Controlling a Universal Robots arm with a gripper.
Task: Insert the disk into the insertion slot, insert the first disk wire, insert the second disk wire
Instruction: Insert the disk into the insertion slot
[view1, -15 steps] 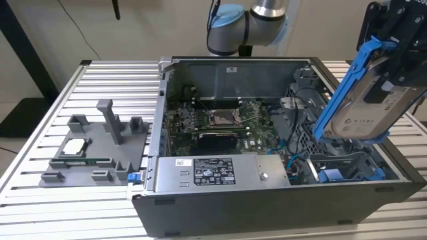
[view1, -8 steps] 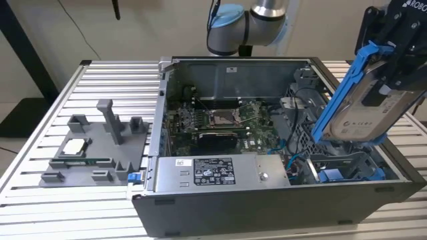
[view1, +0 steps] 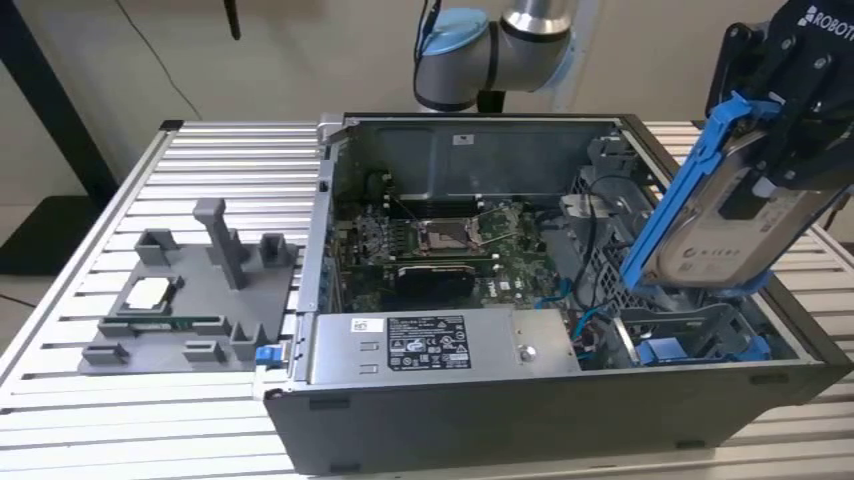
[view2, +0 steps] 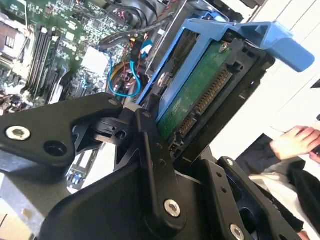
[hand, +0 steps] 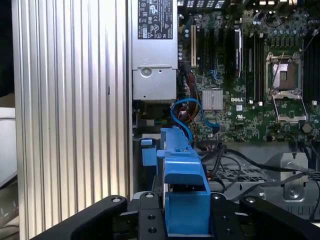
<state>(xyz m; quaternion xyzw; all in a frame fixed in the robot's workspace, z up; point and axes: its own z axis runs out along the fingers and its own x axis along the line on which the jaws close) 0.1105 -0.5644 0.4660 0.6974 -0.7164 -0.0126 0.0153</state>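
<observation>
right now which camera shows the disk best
The exterior view: the whole disk, tilted in its blue frame, hangs in the gripper above the case. The second wrist view shows its green circuit-board side; the first wrist view its blue frame end.

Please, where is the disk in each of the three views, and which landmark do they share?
Exterior view: the disk hangs tilted at that view's right, above the open case.
Second wrist view: the disk shows its green circuit side, framed in blue.
First wrist view: the disk is edge-on, blue carrier end nearest the camera.
Shared landmark: the green motherboard.
</observation>
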